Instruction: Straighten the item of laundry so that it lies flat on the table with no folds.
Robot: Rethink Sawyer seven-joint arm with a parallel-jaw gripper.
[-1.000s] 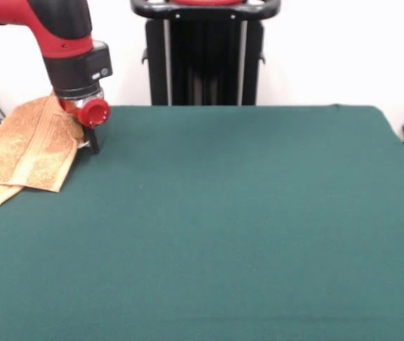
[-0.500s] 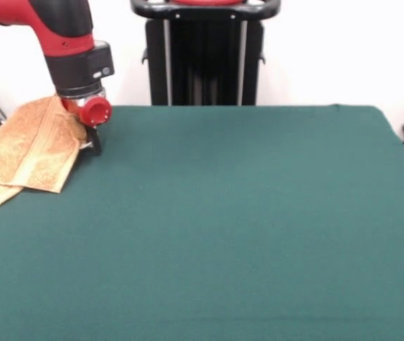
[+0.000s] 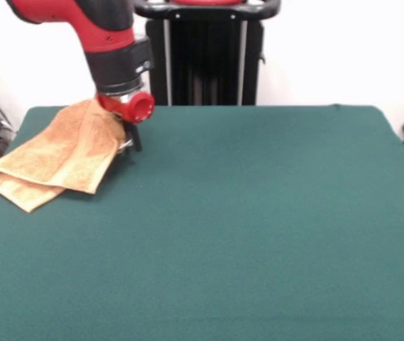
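The black gripper (image 3: 129, 142) under the red and black arm (image 3: 106, 32) is half buried behind the rumpled orange-tan terry-cloth towel (image 3: 59, 158), so I cannot tell how far it is parted, though the cloth's upper corner sits bunched right against it. The towel drapes from there down toward the left edge of the big dark green felt-topped table (image 3: 244, 227), its long axis slanting, lower corner pointing left. Wide open green spreads to the right and front.
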